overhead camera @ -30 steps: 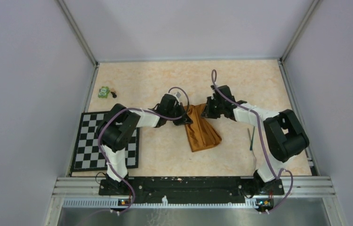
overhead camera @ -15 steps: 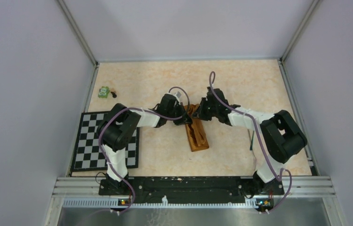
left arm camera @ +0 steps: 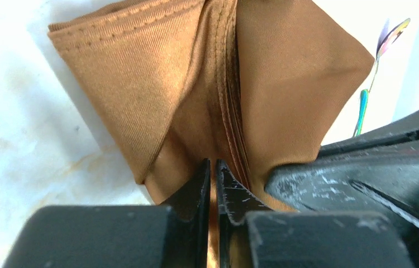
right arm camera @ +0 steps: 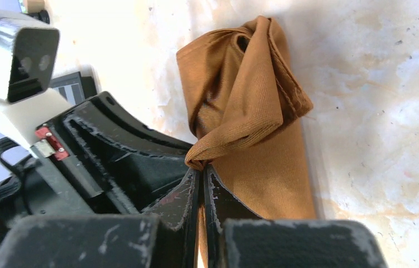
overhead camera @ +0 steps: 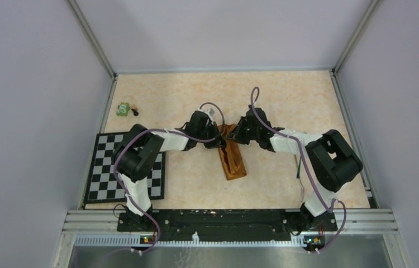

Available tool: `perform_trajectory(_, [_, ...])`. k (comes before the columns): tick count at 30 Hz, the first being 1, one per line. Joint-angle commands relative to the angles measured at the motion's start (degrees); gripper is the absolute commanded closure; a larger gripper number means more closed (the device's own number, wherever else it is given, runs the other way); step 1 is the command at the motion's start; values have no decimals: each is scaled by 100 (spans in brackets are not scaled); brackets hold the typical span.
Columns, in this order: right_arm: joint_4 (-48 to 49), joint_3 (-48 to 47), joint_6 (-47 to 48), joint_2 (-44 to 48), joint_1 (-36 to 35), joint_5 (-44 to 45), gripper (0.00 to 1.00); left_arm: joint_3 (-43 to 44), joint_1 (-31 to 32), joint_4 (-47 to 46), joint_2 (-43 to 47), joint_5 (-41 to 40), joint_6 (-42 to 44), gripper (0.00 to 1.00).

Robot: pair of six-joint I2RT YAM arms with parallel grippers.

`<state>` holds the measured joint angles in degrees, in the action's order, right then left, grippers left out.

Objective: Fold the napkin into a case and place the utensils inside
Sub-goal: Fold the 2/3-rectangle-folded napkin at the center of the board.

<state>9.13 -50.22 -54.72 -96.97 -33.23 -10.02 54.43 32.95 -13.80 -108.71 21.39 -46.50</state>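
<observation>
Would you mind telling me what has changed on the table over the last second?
The right hand carried its pinched side of the napkin leftward until it met the left hand, folding the spread cloth into a narrow strip. Both hands kept their grip; nothing was let go. The left hand, utensils, checkered mat and green toy stayed put.
</observation>
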Motion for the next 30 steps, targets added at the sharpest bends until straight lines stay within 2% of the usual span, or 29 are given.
perform_trajectory(1, [205, -3, 7, -47, -60, 86, 100, 86, -56, 619, 640, -225, 345, 84])
perform_trajectory(7, [230, 29, 79, -77, -60, 54, 100, 3, -240, 1132, 1253, -361, 540, 69])
perform_trajectory(11, [181, -1, 148, -91, -60, 27, 100, -223, -381, 1124, 1355, -343, 519, 66])
perform_trajectory(17, [117, -84, 233, -125, -102, 47, 100, -156, -407, 818, 783, 3, 476, 65])
perform_trajectory(30, [-73, -419, 473, -407, -461, 149, 100, -42, -415, 800, 175, -52, 535, 89])
